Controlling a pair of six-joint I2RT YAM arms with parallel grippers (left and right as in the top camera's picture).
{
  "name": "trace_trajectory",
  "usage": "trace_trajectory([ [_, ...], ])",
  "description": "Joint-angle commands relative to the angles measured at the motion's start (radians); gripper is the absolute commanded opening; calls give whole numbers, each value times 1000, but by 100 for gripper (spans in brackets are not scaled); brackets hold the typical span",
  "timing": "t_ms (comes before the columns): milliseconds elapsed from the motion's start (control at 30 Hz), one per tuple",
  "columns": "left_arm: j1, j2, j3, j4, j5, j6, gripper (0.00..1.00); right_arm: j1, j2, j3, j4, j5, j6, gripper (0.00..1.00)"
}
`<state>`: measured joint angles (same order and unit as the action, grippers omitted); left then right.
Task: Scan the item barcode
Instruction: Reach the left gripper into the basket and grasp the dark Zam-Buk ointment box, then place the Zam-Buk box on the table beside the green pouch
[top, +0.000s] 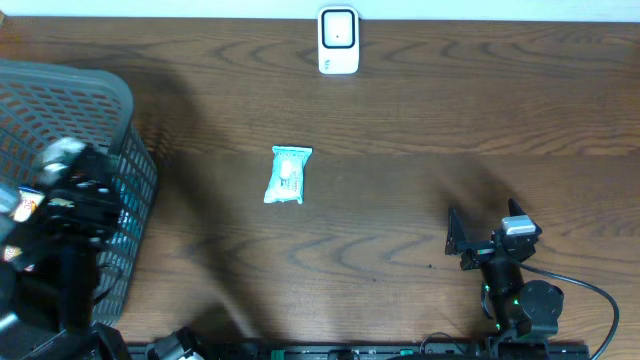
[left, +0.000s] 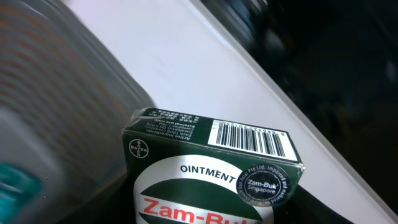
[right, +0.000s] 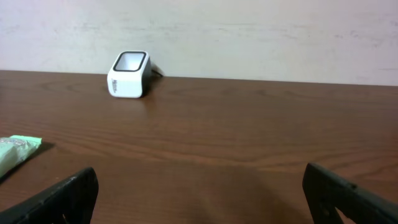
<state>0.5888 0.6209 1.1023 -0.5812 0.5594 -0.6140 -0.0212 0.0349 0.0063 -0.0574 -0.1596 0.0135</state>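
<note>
The box (left: 205, 180), barcode (left: 249, 138) facing up, is held by the left gripper (top: 62, 195), half closed around it, above the basket (top: 120, 110). The right gripper (right: 199, 199) stands wide open and empty, well apart from the scanner (top: 338, 40).

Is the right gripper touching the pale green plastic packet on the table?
Apart. The overhead view shows a wide stretch of bare brown wooden table between the right gripper and the pale green plastic packet; its jaws stand open and empty.
</note>
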Motion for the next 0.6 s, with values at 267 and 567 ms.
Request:
trace_trajectory([
  [267, -526, 222, 14, -46, -103, 4, 59, 9, -3, -1, -3, 3, -11, 99],
  [567, -1007, 626, 14, -9, -426, 7, 59, 9, -3, -1, -4, 3, -11, 99],
])
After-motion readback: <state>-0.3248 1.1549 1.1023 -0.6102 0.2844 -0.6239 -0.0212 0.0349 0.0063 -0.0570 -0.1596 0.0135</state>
